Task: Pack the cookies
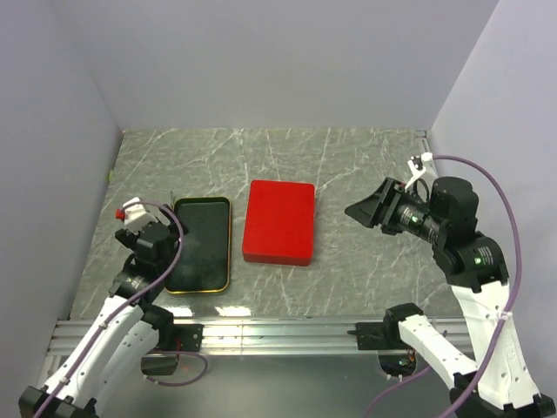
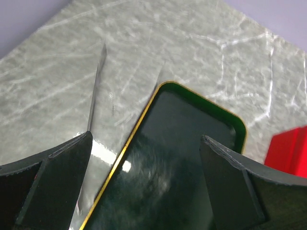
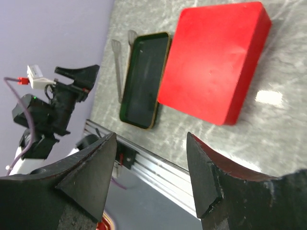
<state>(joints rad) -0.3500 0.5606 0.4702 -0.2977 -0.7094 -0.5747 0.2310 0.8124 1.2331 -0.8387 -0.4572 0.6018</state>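
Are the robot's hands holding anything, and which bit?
Nothing is held. The left gripper is wide open near the dark green gold-rimmed tray, and the right gripper is open in the air, apart from the red rectangular box.

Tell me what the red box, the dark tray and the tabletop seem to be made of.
Red box: painted metal or hard plastic, I cannot tell which; even satin red, rounded corners.
Dark tray: likely tin; glossy dark inside that mirrors light, thin gold rim.
Tabletop: grey marble look with white veins, smooth, slightly shiny; may be a printed sheet.
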